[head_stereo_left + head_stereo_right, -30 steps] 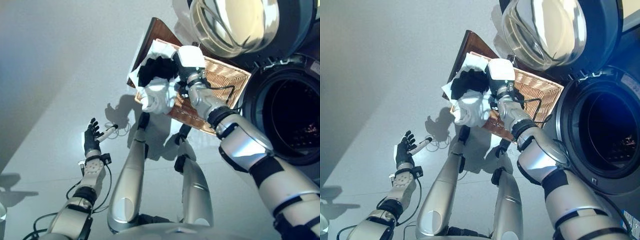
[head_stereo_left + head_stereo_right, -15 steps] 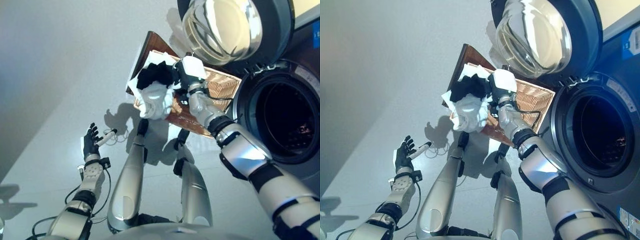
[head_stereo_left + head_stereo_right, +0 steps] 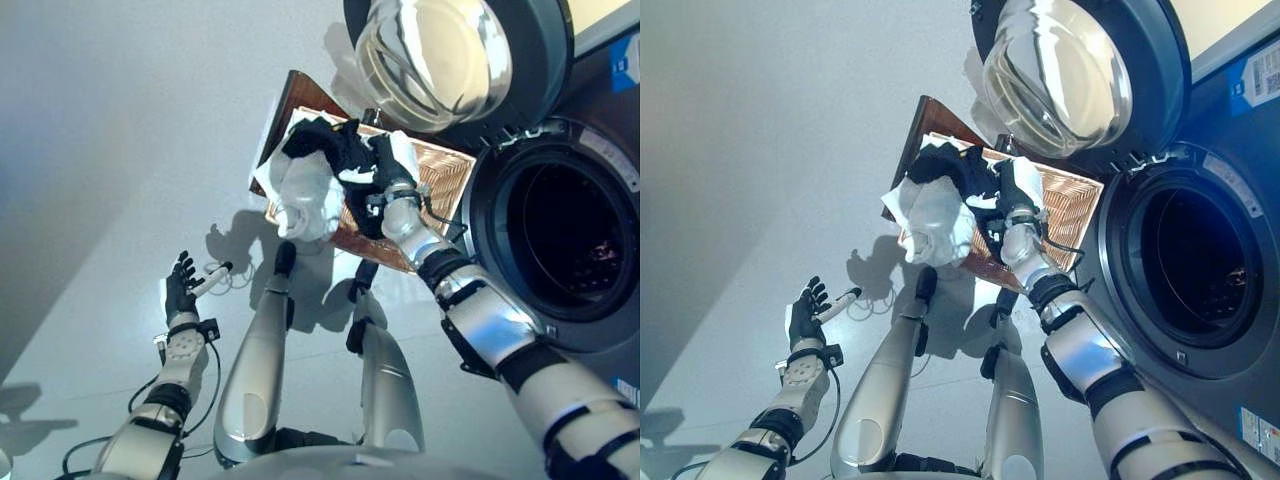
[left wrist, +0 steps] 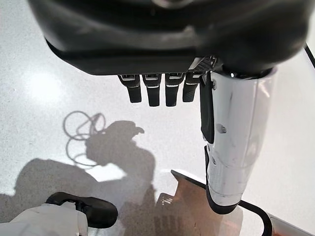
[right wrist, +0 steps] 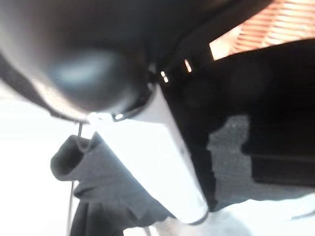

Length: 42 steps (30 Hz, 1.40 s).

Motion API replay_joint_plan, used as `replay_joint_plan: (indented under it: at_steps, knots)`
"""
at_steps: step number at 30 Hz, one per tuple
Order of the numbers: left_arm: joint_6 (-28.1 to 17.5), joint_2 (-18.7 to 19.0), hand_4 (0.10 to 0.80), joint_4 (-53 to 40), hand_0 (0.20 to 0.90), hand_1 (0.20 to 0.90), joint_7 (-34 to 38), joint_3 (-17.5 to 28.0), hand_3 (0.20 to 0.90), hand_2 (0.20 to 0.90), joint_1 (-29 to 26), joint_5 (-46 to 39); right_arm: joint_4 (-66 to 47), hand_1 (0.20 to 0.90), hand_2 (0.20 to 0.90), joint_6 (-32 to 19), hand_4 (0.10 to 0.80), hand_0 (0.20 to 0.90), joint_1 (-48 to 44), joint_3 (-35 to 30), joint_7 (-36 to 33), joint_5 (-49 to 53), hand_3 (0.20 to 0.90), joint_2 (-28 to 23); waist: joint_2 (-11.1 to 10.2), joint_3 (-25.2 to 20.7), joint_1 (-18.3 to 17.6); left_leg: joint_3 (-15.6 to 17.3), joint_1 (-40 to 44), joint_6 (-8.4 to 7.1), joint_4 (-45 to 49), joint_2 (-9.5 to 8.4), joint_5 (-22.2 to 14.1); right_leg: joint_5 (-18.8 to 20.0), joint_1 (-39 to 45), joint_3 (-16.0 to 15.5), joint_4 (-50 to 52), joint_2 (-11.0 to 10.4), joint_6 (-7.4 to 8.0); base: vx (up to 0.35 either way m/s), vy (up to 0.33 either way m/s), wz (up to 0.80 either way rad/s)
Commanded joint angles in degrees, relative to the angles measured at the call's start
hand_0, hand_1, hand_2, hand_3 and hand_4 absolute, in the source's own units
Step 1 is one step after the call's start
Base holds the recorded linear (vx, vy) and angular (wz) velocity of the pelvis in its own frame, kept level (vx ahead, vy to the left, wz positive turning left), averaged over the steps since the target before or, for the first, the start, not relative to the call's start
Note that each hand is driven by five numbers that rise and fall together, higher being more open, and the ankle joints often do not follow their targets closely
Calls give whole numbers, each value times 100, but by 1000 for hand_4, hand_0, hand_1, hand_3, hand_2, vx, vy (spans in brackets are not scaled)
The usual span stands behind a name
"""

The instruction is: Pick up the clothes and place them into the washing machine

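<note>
Clothes: two, black garment and white garment, over one brown wicker basket.
Right hand: fingers clamped on the black garment.
Left hand: fingers spread, empty.

washer drum mouth unblocked, door swung aside

1. Arms: silver-grey shells with black bands at the joints
2. Left hand: dark fingers, white thumb cover
3. Right hand: dark, with a white thumb cover in the wrist view
</note>
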Motion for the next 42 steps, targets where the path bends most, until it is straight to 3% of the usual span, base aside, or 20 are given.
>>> replay_joint_plan:
  at_steps: [1,8,19,32,42]
  knots:
    - [-219,146,800,-119,900,900,72,286,900,900,291,-62,-633,200,200,-626,300,200,-171,-247,20,699,200,-109,260,-77,89,61,485,-65,-1290,-185,629,-1134,254,-162,1194,89,51,25,-8,-9]
    - [-197,141,800,1,900,900,3,283,900,900,215,-114,-852,200,200,-859,300,200,236,-545,239,1595,200,-90,254,-93,68,105,488,-66,-1265,-173,598,-1165,270,-152,1208,85,53,21,-10,-7]
    - [-185,4,800,-33,900,900,-100,225,900,900,138,-265,-1497,200,200,-1536,300,200,1654,-1530,1064,4526,200,402,358,-127,-100,241,479,-60,-1139,-187,487,-1231,222,-31,1318,82,36,-2,3,-3]
    - [-233,-207,800,158,900,900,-346,176,900,900,291,-512,-1549,200,200,-1835,300,200,2602,-2402,1605,6070,200,616,640,-172,-306,433,379,-53,-1017,-224,414,-1224,37,160,1423,61,30,-20,27,-13]
    - [-238,-289,800,386,900,900,-584,151,900,900,398,-654,-1255,200,200,-2096,300,200,2614,-3369,1696,6815,200,303,814,-365,-427,505,270,-48,-943,-223,357,-1259,-101,265,1510,71,13,-1,12,-5]
